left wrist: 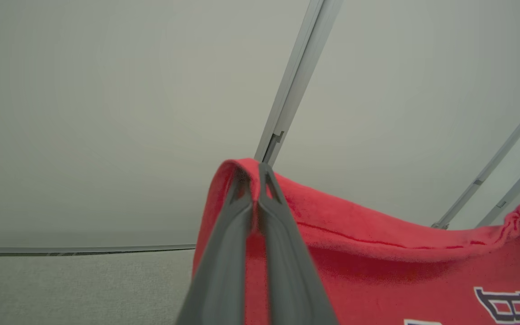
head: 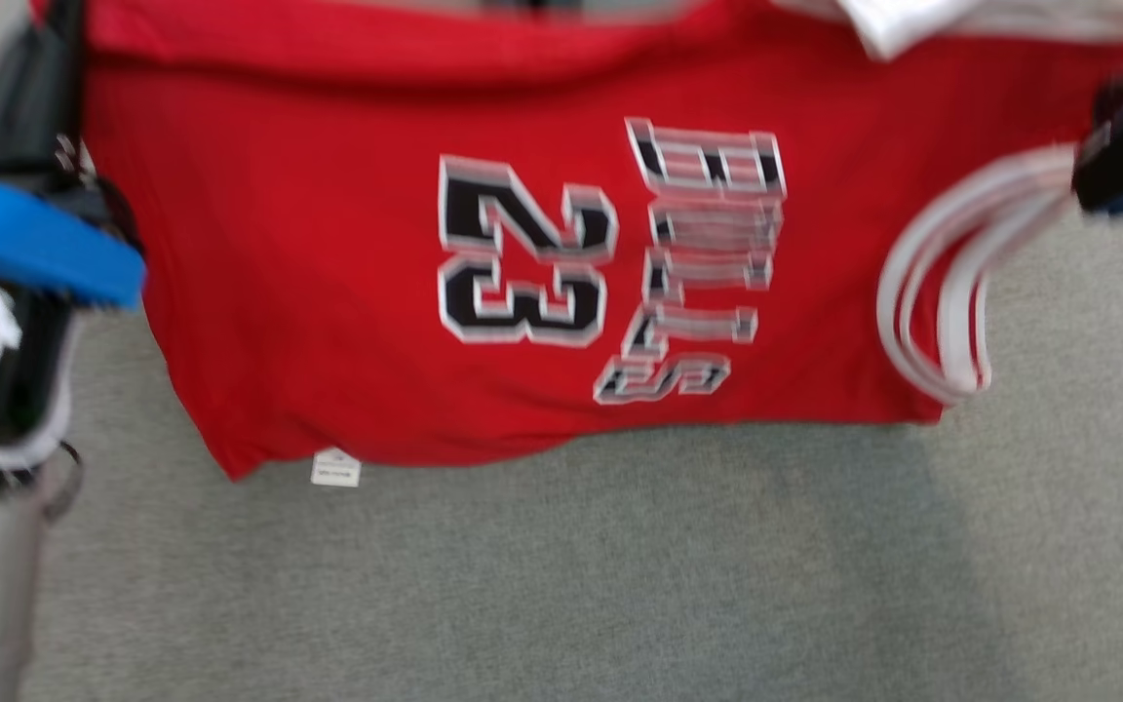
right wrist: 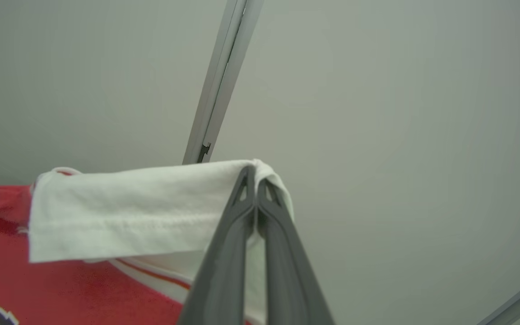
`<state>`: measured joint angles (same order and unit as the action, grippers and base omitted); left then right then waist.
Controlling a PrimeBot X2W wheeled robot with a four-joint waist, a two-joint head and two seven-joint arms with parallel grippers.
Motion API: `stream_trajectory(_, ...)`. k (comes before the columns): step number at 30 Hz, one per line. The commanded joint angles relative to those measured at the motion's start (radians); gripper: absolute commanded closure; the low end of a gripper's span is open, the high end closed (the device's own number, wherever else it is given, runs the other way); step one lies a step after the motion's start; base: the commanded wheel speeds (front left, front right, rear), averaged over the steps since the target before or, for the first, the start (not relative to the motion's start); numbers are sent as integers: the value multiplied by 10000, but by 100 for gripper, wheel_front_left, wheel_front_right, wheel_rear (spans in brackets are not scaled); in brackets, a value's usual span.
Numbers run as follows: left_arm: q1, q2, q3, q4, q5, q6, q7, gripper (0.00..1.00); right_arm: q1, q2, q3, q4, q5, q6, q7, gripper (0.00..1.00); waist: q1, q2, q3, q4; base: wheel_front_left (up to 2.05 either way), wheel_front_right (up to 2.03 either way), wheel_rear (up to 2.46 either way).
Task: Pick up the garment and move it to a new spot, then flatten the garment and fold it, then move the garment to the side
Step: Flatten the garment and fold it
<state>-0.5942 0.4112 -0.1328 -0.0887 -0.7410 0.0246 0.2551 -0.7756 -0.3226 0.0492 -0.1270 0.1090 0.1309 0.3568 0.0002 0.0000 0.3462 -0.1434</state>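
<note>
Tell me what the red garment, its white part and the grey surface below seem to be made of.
Red garment: soft matte knit, probably cotton jersey; it sags in loose folds and shows a stitched hem. White part: similar matte cloth, with a stitched hem line. Grey surface: looks like short-pile carpet or felt, finely speckled; blur leaves it open.

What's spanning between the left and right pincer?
The red jersey, pinched at each end by the left pincer and right pincer, hangs spread between them; head view shows it.

Left pincer (left wrist: 254,175) clamped, fingers pressed together; right pincer (right wrist: 255,178) clamped likewise.
</note>
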Motion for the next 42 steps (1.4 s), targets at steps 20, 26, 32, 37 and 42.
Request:
stream_trajectory(20,-6284,724,-509,3955,2604,-532,-2609,100,-7946,265,308,6433,-1693,-3,-5336,100,-2,0,2636,131,0,0,0)
stream_trajectory(26,-4935,327,-989,5126,2507,-914,-3388,100,-6232,499,698,7745,-997,-2,-5007,100,-2,0,2450,32,0,0,0)
stream_trajectory(32,-3015,-504,-1508,6600,2119,-1094,-3784,100,-3243,934,679,8393,585,-2,-3395,100,-2,0,1723,115,0,0,0)
stream_trajectory(37,-1276,-1255,-1507,7114,1062,-1308,-3659,100,-504,978,767,6947,1653,0,-2308,100,-2,0,777,204,0,0,0)
stream_trajectory(42,570,-1474,-1519,6782,352,-1420,-3526,100,2341,988,310,4363,2183,0,-294,100,-2,0,-184,205,0,0,0)
